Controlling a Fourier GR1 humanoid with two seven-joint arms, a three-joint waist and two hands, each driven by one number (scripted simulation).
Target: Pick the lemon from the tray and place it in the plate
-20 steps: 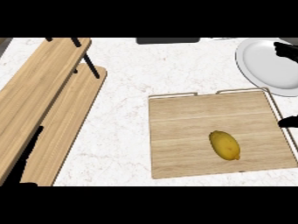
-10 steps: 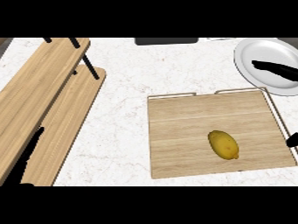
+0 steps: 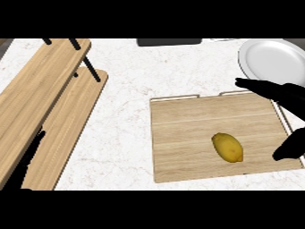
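Note:
A yellow lemon (image 3: 227,147) lies on the wooden tray (image 3: 188,120), near the tray's middle. A white plate (image 3: 277,62) sits on the counter beyond the tray's far right corner. My right hand (image 3: 292,100) comes in from the right edge above the tray's right side, open, with fingers stretched left and the thumb hanging down to the right of the lemon. It does not touch the lemon. My left hand is partly in view at the lower left.
A two-tier wooden shelf (image 3: 36,107) with black posts runs along the left side. A dark object (image 3: 169,41) sits at the counter's far edge. Bare marble counter (image 3: 125,103) lies between shelf and tray.
My right hand has moved leftward and down from over the plate to over the tray's right side, nearer the lemon. The lemon has not moved.

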